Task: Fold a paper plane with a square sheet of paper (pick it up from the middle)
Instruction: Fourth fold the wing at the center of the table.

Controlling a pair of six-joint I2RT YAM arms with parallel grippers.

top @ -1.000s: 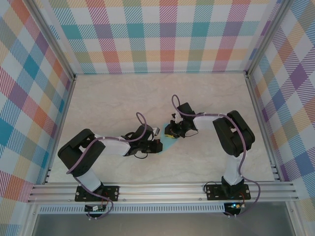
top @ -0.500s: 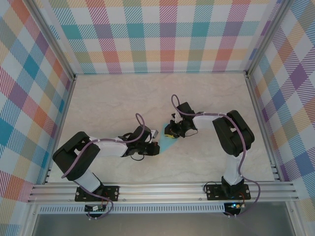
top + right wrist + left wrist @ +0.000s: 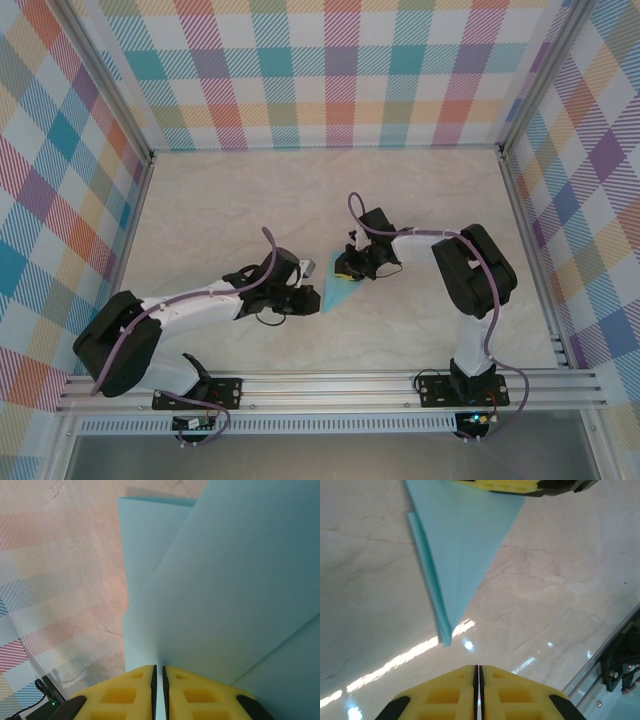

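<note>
**Plane at hand-off.** The plane (image 3: 338, 295) lies low over the table (image 3: 220, 210) between the two arms, its wide tail toward the right arm and its nose pointing down-left. The right gripper (image 3: 347, 270) holds the tail. In the right wrist view its fingers are pressed nearly together on the central fold. The left gripper (image 3: 478, 667) sits just short of the nose, apart from it. Its fingers show only a hairline slit and nothing between them.

Handling, as a judgement: the folded paper is very light and thin, stiff only along the ridge, and easily creased or slid on the smooth top. The layered middle ridge is the firmest place to pinch; the flat wings would buckle.

Compared with one second ago, the left gripper has let go of the nose and drawn back. Its elbow has swung toward the near-left corner, leaving the nose uncovered. The right arm is unchanged.
</note>
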